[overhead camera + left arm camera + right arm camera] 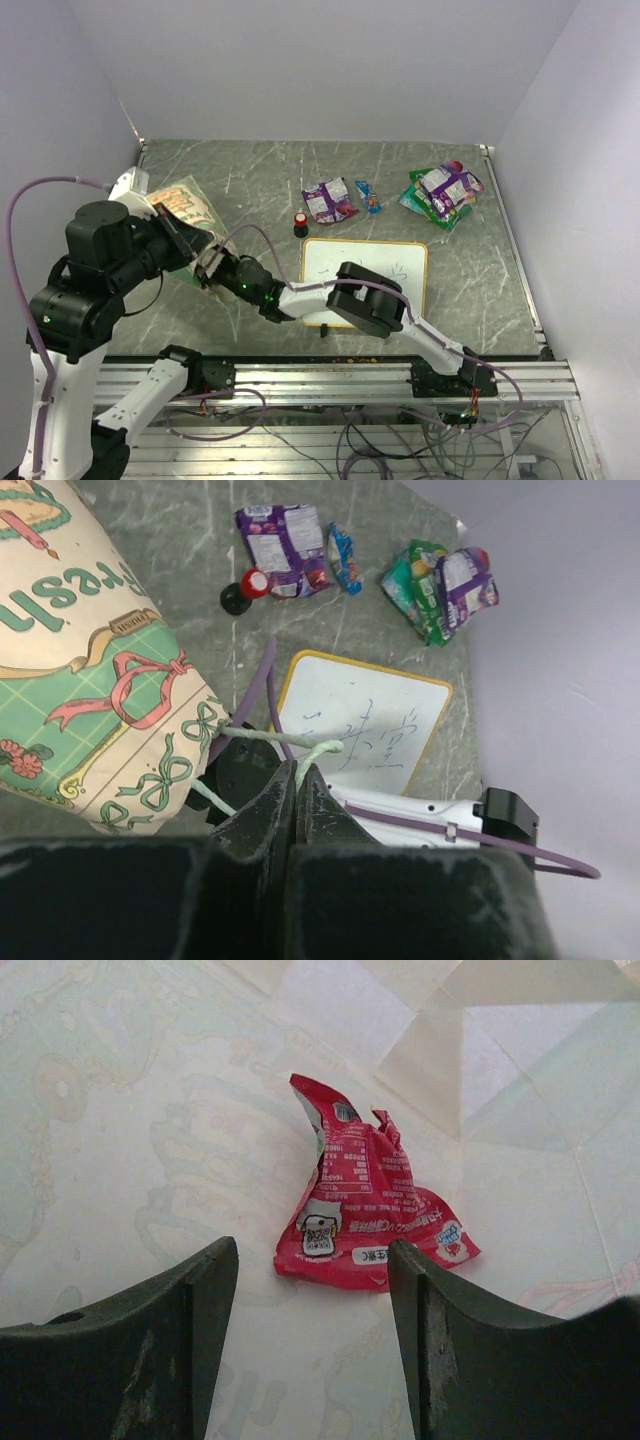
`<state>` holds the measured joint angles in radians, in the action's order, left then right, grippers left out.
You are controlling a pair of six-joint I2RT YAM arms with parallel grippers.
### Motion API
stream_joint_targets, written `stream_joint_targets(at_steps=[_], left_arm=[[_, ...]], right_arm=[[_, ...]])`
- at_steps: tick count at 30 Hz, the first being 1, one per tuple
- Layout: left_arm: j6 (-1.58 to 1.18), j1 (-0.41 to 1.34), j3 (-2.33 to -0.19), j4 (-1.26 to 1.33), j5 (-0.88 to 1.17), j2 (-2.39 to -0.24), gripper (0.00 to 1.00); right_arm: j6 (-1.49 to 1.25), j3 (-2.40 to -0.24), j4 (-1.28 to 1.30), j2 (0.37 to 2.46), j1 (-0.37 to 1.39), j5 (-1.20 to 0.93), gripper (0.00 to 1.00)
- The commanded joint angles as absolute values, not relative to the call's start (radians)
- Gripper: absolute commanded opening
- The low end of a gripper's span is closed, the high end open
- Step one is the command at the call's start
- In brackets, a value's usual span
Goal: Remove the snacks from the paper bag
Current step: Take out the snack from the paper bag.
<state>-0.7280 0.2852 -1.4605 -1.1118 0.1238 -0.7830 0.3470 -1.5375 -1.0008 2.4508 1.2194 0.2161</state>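
Right hand (312,1260) is the closest thing on my feed. Its fingers are spread wide inside the paper bag (185,205), one on each side of a crumpled red snack packet (365,1210) lying on the bag's inner wall, with nothing gripped. Can't tell if either finger touches the packet.

Left hand (297,777) is clenched on the bag's white string handle (280,738). The bag sits on the desk (480,285) left of the whiteboard (365,272), mouth turned toward it, and my right arm crosses the whiteboard's near-left corner to get in.

Off the whiteboard's far-left corner is a small red-topped black knob (300,223). Just past that is a purple-and-white packet (328,200) with a little blue packet (368,195) right beside it. Off the far-right corner is a pile of green and purple-and-white packets (442,190), overlapping, well apart from the bag.
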Motion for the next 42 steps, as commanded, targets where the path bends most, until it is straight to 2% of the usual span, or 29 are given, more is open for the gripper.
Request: stream_joint_targets(at_steps=[1,7,14,20,22,25,33,37,42], left_arm=[[-0.661,0.290,-1.586,-1.069,0.175,-0.812,0.07],[-0.671,0.290,-1.624,-1.118,0.130,-0.804,0.07],[-0.776,0.290,-1.517,-1.074,0.133,-0.715,0.07],[-0.793,0.290,-1.526,-1.118,0.108,-0.709,0.07],[-0.803,0.290,-1.526,-1.128,0.099,-0.699,0.07],[-0.834,0.290,-1.495,-1.139,0.082,-0.677,0.07],[-0.928,0.290,-1.224,-1.130,0.057,-0.583,0.07],[-0.961,0.290,-1.101,-1.094,0.023,-0.552,0.07],[-0.998,0.289,-1.059,-1.075,-0.016,-0.524,0.07]], right_arm=[[0.411,-1.686,-0.962,2.487,1.191,0.215,0.62],[0.431,-1.800,-0.960,2.504,1.162,0.190,0.62],[0.415,-1.738,-0.988,2.485,1.153,0.196,0.62],[0.406,-1.682,-1.007,2.464,1.153,0.192,0.60],[0.408,-1.661,-1.000,2.451,1.153,0.189,0.53],[0.414,-1.588,-1.001,2.423,1.153,0.179,0.30],[0.411,-1.367,-0.999,2.328,1.155,0.152,0.00],[0.413,-1.301,-0.975,2.279,1.168,0.115,0.00],[0.410,-1.171,-0.949,2.166,1.215,0.091,0.00]])
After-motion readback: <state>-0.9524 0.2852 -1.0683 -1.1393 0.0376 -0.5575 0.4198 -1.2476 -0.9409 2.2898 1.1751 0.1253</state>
